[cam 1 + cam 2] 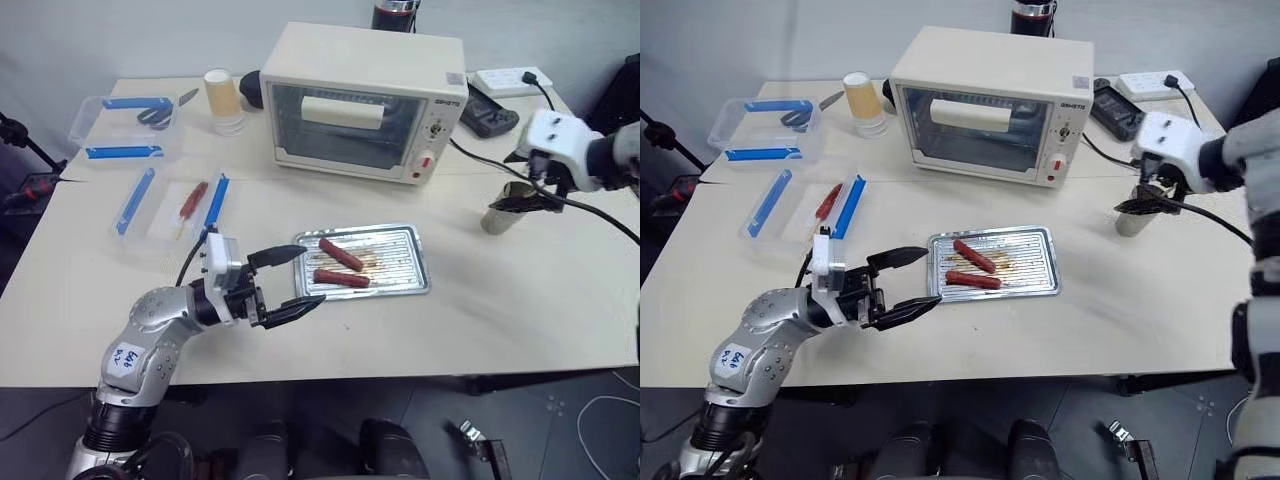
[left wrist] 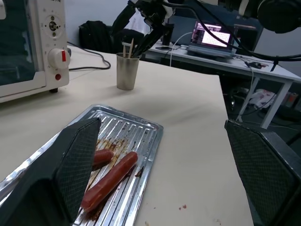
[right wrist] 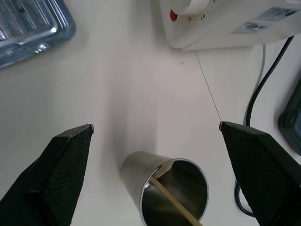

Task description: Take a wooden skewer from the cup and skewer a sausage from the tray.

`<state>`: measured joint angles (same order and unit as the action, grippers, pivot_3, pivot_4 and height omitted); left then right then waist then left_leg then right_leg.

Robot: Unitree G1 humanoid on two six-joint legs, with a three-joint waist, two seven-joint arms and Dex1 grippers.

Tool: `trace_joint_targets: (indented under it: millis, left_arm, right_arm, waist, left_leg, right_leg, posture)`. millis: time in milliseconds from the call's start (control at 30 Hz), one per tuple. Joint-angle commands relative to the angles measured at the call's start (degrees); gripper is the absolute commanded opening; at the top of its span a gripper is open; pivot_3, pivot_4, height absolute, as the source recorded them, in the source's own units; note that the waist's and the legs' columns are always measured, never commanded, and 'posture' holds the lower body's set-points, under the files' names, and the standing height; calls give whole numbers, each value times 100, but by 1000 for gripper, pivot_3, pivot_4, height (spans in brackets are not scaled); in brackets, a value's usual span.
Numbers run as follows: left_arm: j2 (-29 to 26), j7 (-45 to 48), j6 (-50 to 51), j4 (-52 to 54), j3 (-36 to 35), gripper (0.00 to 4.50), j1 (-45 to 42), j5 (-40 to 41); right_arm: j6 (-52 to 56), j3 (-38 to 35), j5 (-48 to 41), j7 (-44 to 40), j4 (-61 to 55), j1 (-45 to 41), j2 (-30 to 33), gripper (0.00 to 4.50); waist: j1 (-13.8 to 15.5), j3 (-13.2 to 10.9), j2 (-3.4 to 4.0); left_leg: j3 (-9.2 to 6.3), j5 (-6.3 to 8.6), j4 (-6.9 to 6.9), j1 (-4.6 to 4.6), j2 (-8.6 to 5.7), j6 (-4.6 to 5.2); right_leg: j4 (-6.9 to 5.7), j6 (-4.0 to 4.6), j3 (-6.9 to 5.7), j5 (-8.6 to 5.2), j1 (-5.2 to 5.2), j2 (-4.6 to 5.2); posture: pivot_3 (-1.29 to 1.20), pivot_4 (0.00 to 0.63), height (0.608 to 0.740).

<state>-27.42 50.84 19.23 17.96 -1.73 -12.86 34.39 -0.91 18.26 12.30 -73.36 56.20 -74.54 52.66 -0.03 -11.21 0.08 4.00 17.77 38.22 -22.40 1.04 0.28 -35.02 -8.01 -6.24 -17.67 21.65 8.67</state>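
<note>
Right gripper (image 3: 155, 129): jaws spread wide, nothing held, poised above the cup (image 3: 164, 193) at the right side of the table (image 1: 520, 300). Left gripper (image 1: 290, 283): jaws likewise wide and empty, held just beside the near-left corner of the tray (image 1: 405, 275), not touching it as far as can be told.

Step in hand, as judged: taking a wooden skewer (image 3: 171, 200) from the cup. The right wrist view shows one stick leaning across the cup's inside; the left wrist view shows a few tips rising above the rim. A good pick would be made on an exposed upper end, with the jaws lowered astride a single stick and closed on it alone, then drawn straight up so that the light cup is not tipped. The black cable (image 1: 600, 215) passing close by the cup should be avoided.

Count:
- sausages: two in the tray, the near sausage (image 1: 342, 278) and a far one (image 1: 341, 254), lying near each other; a further reddish one appears to lie in the open clear box (image 1: 170, 205) at left.
- skewers in cup: apparently three, exact number not resolvable.
- trays: one. Toaster oven (image 1: 360, 100): one.
</note>
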Motion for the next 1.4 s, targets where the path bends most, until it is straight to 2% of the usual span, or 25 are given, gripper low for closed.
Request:
trace_joint_targets:
  millis: [33, 133, 233, 600, 633, 800, 967, 1267, 1400]
  left_arm:
    - [13, -145, -100, 369, -91, 4468, 105, -9]
    - [9, -223, -96, 442, -104, 4468, 162, -6]
    - [-7, -282, -84, 503, -116, 4500, 193, -2]
    - [-44, -361, -77, 532, -150, 4500, 197, 25]
    - [-45, -363, -73, 528, -152, 4500, 185, 27]
    - [-45, -359, -81, 468, -149, 4500, 104, 17]
    - [-13, -351, -107, 386, -143, 4500, 21, 12]
    - [79, -324, -224, 176, -175, 4500, -138, 42]
    - [189, -285, -548, 49, -173, 4500, -219, -81]
  right_arm:
    - [-371, 76, 371, 216, 679, -451, -73, 4500]
    - [-499, 123, 529, 257, 1016, -604, -206, 4500]
    - [-601, 152, 686, 279, 1241, -672, -258, 3919]
    - [-602, -46, 723, 342, 1427, -743, -386, 258]
    - [-598, -63, 718, 364, 1426, -753, -374, 25]
    - [-605, -155, 699, 412, 1414, -885, -317, 25]
    - [-556, -289, 627, 109, 1313, -1162, -208, 25]
    - [120, -657, 249, -1238, 932, -1866, 116, 25]
    - [909, -791, -323, -1868, 547, -2051, 162, 25]
  waist:
    - [-2, 0, 0]
    - [-22, 0, 0]
    - [-32, 0, 1]
    - [-34, -1, 2]
    - [-33, -1, 2]
    - [-36, -1, 2]
    - [-35, -2, 3]
    - [-28, -4, 8]
    - [-26, -5, 8]
  left_leg:
    - [-1, 0, 2, -2, -1, 0]
    - [0, 0, 3, -1, -2, 0]
    - [1, -1, 3, 1, 0, -2]
    - [1, -1, 4, 1, 0, -3]
    - [1, -1, 3, 1, 0, -2]
    - [1, -1, 3, 2, 0, -3]
    - [1, -1, 3, 2, 0, -2]
    - [2, -1, 1, 1, 0, -2]
    - [4, -1, 1, 2, 0, -2]
  right_leg:
    - [1, 0, -1, 0, 0, 1]
    - [1, 0, 0, 0, 0, 1]
    - [-5, 0, 1, 0, -1, 0]
    - [-6, 0, 2, 0, 0, 0]
    - [-6, 0, 2, 0, 0, 0]
    - [-6, 0, 2, 0, 0, 0]
    - [-5, 0, 3, 0, 0, 0]
    - [-4, 0, 3, 0, 1, 0]
    - [-4, 0, 4, 0, 1, -1]
  posture:
    - [0, 150, 740]
    - [0, 150, 740]
    - [0, 150, 740]
    - [0, 150, 740]
    - [0, 150, 740]
    - [0, 150, 740]
    - [0, 150, 740]
    - [0, 150, 740]
    - [0, 150, 740]
